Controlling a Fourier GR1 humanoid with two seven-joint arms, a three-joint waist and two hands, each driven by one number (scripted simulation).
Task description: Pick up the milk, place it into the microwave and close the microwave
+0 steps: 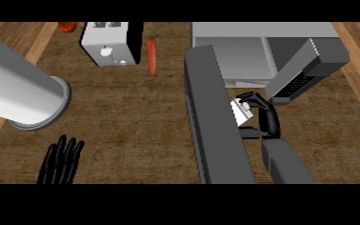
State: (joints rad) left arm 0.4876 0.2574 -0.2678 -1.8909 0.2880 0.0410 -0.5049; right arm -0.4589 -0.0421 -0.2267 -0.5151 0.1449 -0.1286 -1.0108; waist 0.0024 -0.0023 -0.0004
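While the left hand [60, 161] rests open at the near left edge of the wooden tabletop [134, 119], fingers straight and upward, the right hand [259, 112] works at near right, curled round the milk [241, 111]. Only a small white patch of the carton shows, between the black fingers and the long dark edge of the open microwave door [211, 124], which swings out toward the viewer. What can be seen is pale, flat-sided and box-like, with faint grey marking; the rest is hidden by the hand. By that look it is judged a light, fairly stiff carton whose walls could give if squeezed, and whose smooth faces might slide in the fingers. The sensible hold appears to be across its middle, thumb on one flat face and fingers on the opposite one, as the hand seems to have it now. Whether the carton stands on the tabletop or is lifted cannot be told.

Just beyond the hand lies the microwave [267, 43], at far right, its light grey cavity open and facing the carton; a dark slanted panel [309, 69] with buttons runs along its right side. At left a large grey cylinder [28, 97] juts into view. Farther off stand a white toaster [109, 43] and, beside it, a thin orange carrot [152, 57]; a small orange-red object [67, 26] sits at the far left corner.
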